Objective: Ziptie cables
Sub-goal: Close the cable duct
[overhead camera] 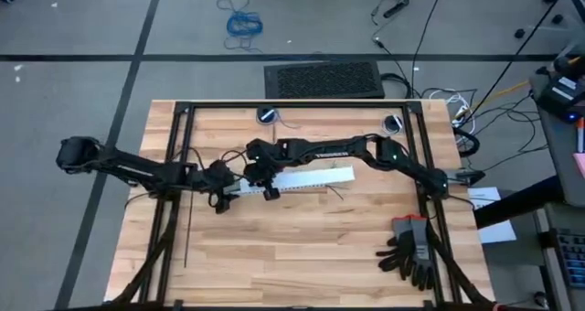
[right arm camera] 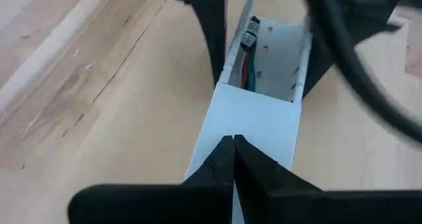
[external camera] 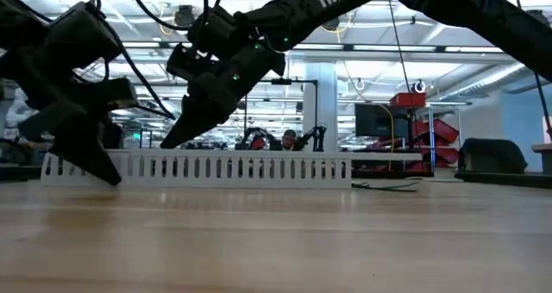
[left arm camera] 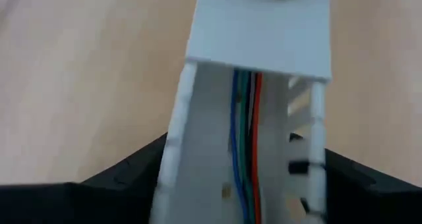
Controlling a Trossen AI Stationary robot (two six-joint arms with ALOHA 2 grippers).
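A white slotted duct [overhead camera: 306,179] lies along the middle of the table. The cables [left arm camera: 245,118], blue, green and red wires, run inside its channel. A flat white cover [right arm camera: 254,122] lies on top of the duct, leaving its left end uncovered. My left gripper [left arm camera: 245,148] is at that uncovered end [overhead camera: 222,199], one finger at each side wall. My right gripper [right arm camera: 234,140] is shut, its tips on the cover just right of the left gripper [overhead camera: 271,190]. One thin black ziptie [overhead camera: 187,230] lies flat on the wood by the left frame bar. My left gripper holds the duct's uncovered left end between its two fingers, one on each slotted side wall [left arm camera: 173,151]. The fingers slant down from the table's left and lie along the duct. The duct rests flat on the table [external camera: 198,168]. My right gripper has its shut fingertips [right arm camera: 224,159] down on the cover's top face [right arm camera: 254,122], near the cover's left edge. It comes slanting down from the table's right and far side. The cover lies on the duct.
Black frame bars [overhead camera: 174,165] run round the table. A pair of dark gloves [overhead camera: 411,249] lies at the near right. Two round fittings [overhead camera: 267,115] sit at the far edge. Bare wood lies in front of the duct [overhead camera: 302,247].
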